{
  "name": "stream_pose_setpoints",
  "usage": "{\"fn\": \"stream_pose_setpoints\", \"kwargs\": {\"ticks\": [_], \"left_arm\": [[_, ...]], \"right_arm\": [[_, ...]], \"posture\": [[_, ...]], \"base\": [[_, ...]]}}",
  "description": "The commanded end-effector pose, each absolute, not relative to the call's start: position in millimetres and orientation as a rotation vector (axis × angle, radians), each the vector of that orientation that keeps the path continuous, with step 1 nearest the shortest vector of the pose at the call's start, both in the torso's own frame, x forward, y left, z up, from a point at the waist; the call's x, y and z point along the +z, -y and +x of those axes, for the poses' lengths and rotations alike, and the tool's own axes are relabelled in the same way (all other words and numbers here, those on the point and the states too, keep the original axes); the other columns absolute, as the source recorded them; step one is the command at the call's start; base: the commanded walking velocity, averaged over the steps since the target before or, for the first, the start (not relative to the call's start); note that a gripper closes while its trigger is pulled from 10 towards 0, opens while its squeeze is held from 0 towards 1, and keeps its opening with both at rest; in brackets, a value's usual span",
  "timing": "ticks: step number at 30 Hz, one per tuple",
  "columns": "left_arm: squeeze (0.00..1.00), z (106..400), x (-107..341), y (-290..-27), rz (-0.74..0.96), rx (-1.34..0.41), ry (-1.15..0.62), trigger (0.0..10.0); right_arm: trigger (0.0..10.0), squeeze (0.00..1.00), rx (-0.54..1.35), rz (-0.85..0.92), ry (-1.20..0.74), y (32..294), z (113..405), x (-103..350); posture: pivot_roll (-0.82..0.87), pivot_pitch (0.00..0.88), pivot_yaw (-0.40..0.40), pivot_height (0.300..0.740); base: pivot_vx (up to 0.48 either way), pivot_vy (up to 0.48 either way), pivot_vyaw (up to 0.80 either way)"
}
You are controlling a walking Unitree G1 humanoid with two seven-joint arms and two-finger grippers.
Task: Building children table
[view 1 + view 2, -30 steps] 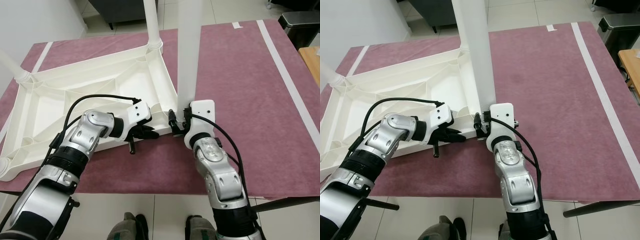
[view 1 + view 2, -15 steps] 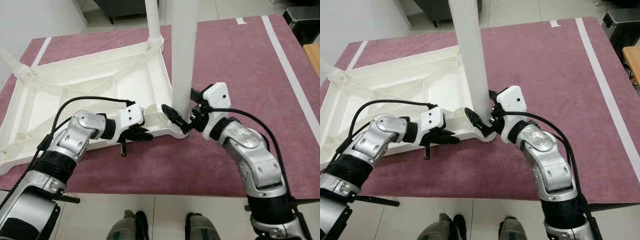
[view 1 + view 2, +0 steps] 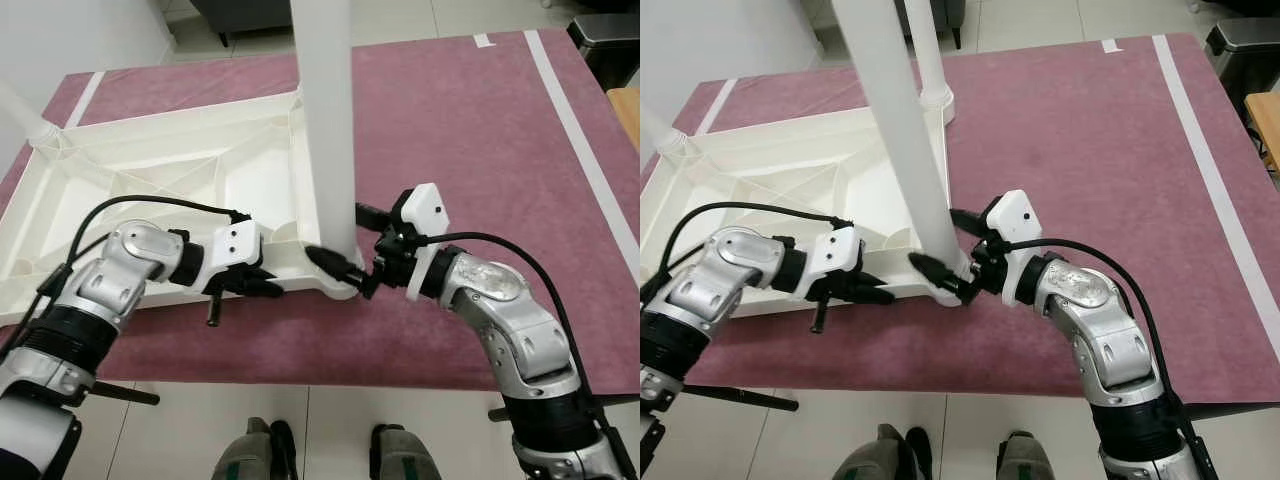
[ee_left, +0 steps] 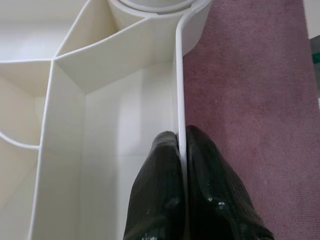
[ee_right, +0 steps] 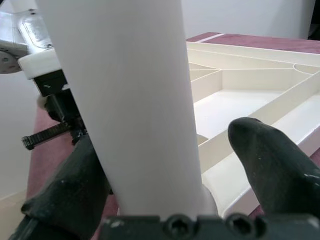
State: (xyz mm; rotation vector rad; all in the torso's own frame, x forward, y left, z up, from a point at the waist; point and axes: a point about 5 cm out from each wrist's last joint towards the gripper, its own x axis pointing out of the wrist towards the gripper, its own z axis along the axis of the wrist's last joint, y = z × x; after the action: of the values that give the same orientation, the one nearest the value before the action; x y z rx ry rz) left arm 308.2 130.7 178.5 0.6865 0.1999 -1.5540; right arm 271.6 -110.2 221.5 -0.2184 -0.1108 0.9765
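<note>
Now | upside-down white plastic table top (image 3: 150,180) lies on purple rug (image 3: 480,130) | left gripper (image 3: 262,284) pinches its near rim | right gripper (image 3: 345,272) stands open around white round leg (image 3: 328,130) at near-right corner | leg could tip out if squeezed crooked.

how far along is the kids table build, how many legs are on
Done: two white tube legs stand in far corner sockets of the upturned white plastic tabletop. In hand: the right gripper stands open around a third leg at the near corner, while the left gripper pinches the rim. Left: seating it, and seemingly a fourth leg.
</note>
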Motion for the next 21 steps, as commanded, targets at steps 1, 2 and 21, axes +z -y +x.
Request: {"fn": "stream_pose_setpoints", "kwargs": {"ticks": [1,2,21], "left_arm": [[0.00,295,181,-137,0.724,-1.751,-0.248,0.0],[0.00,295,181,-137,0.724,-1.751,-0.248,0.0],[0.00,298,179,-127,0.673,-1.718,-0.219,0.0]], "right_arm": [[10.0,0.00,1.004,-0.206,0.113,108,271,222],[10.0,0.00,1.004,-0.206,0.113,108,271,222],[0.0,0.00,0.697,-0.254,-0.035,120,291,194]], "posture": [[-0.06,0.210,0.168,0.740],[-0.06,0.210,0.168,0.740],[-0.05,0.226,0.170,0.740]], "base": [[0.000,0.000,0.00],[0.000,0.000,0.00],[0.000,0.000,0.00]]}}
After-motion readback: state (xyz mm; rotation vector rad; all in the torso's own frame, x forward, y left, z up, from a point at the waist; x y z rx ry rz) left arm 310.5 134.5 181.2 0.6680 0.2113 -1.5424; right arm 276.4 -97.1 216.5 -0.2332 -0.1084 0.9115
